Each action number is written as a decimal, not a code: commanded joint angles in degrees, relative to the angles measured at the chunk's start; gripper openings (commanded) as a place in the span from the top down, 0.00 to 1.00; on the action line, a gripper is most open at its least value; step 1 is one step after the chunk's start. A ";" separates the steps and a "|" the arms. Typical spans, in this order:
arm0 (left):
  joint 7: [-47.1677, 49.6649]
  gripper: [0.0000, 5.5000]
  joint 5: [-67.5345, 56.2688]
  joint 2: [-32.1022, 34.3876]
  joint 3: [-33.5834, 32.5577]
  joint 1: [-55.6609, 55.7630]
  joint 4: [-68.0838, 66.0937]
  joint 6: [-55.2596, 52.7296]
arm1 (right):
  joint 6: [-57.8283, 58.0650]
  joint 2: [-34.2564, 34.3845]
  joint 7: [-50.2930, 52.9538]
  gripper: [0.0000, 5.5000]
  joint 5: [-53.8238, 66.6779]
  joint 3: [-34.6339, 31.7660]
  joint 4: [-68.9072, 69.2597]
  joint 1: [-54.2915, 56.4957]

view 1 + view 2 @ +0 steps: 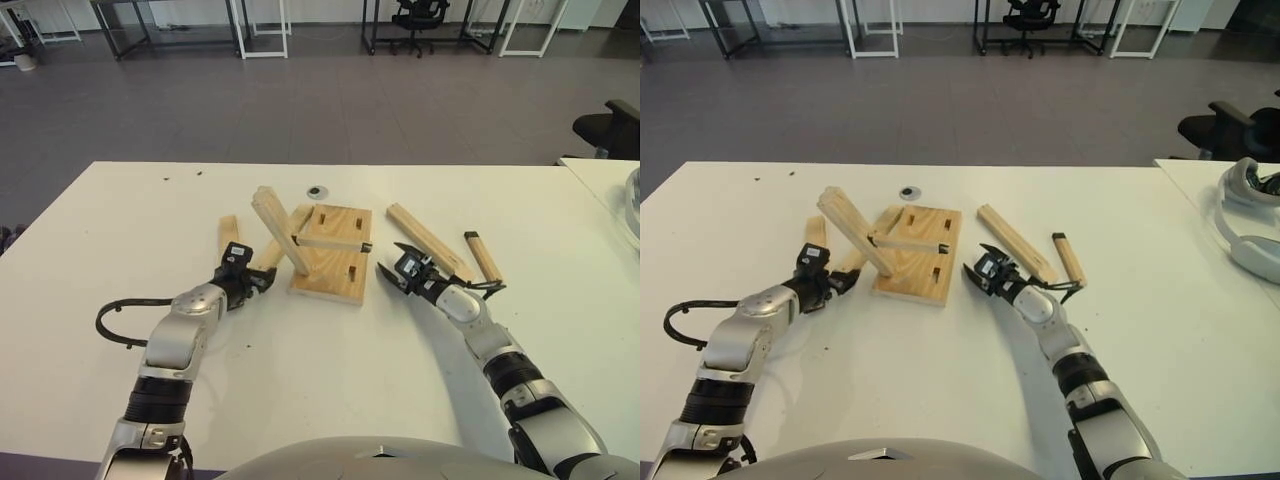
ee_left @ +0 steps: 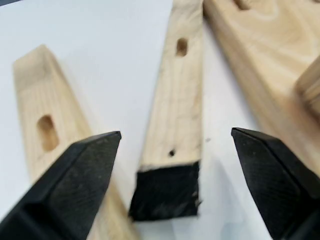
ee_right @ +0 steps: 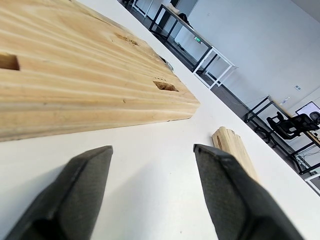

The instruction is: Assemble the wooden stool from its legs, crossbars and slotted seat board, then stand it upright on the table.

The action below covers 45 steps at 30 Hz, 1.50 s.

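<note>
Leg pickup: left gripper (image 2: 176, 133) wide open astride a leg (image 2: 175, 90), right gripper (image 3: 152, 150) open by the seat (image 1: 332, 276); next, close left

The worktop (image 1: 100, 220) is overlooked by both eye views from the head, faced forward and down at middling range. Nearly the whole scene is shared, with the seat board (image 1: 335, 262) toward 12 o'clock. The left wrist view is set very close over a leg (image 2: 182, 80) at the seat board's 9 o'clock, framed by the left gripper (image 2: 175, 133). The right wrist view is held low at 3 o'clock, skimming the worktop past the right gripper (image 3: 152, 148) toward the seat board's edge.
</note>
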<state>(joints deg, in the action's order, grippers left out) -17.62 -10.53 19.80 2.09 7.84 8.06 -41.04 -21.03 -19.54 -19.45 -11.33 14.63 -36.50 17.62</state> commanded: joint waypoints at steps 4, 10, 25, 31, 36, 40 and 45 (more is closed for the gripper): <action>-1.72 0.26 0.94 0.15 1.09 4.26 -5.61 0.69 | 2.43 -0.20 -0.85 0.45 -1.85 1.11 -4.36 -2.10; -4.72 0.36 2.19 0.58 3.22 5.69 -14.99 3.72 | 2.01 0.11 -0.62 0.45 -1.88 1.12 -5.21 -1.82; -5.23 0.62 1.12 2.16 -4.07 5.53 -14.07 14.68 | 14.02 1.93 -9.78 0.45 18.09 -11.98 -2.18 6.07; -12.34 0.62 -0.03 9.86 -9.61 7.13 -7.19 24.93 | 40.83 5.25 -20.94 0.45 43.60 -24.70 3.83 26.10; -17.63 0.62 -4.54 15.01 -13.99 14.26 -0.57 30.87 | 56.62 10.51 -16.08 0.29 59.30 -31.98 10.07 37.79; -18.76 0.62 -5.87 15.05 -11.80 16.97 4.59 29.55 | 61.11 15.99 -8.81 0.29 67.54 -36.43 12.29 41.70; -20.43 0.62 -5.84 15.27 -8.81 19.08 7.93 29.76 | 62.40 19.53 -3.74 0.29 73.17 -38.99 14.44 44.25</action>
<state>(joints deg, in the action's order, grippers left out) -36.89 -16.31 34.18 -8.03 25.61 14.65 -11.36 40.85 -0.98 -24.97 59.88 -23.46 -23.56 59.84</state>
